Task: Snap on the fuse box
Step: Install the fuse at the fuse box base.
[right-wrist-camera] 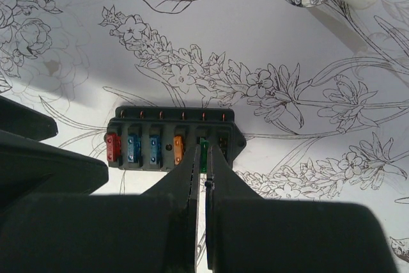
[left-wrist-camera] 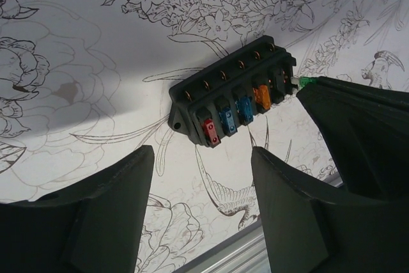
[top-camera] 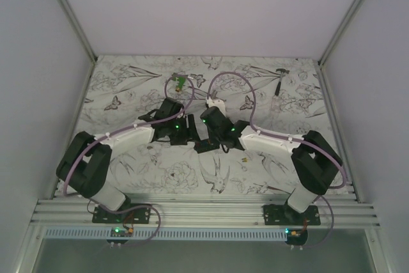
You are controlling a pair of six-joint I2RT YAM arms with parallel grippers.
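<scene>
Reader: Where is the fuse box?

Describer: A black fuse box (left-wrist-camera: 233, 94) lies flat on a desk (left-wrist-camera: 77, 43) printed with flowers and birds, between the two arms. Its slots hold a red fuse (right-wrist-camera: 114, 147), two blue fuses (right-wrist-camera: 133, 148) and an orange fuse (right-wrist-camera: 178, 147).

Reader: And each gripper?

Describer: The left gripper (left-wrist-camera: 203, 158) has its fingers spread wide, holds nothing and sits just beside the box's short end. The right gripper (right-wrist-camera: 204, 158) is pinched closed on a small green fuse (left-wrist-camera: 309, 81), held at the slot next to the orange one.
</scene>
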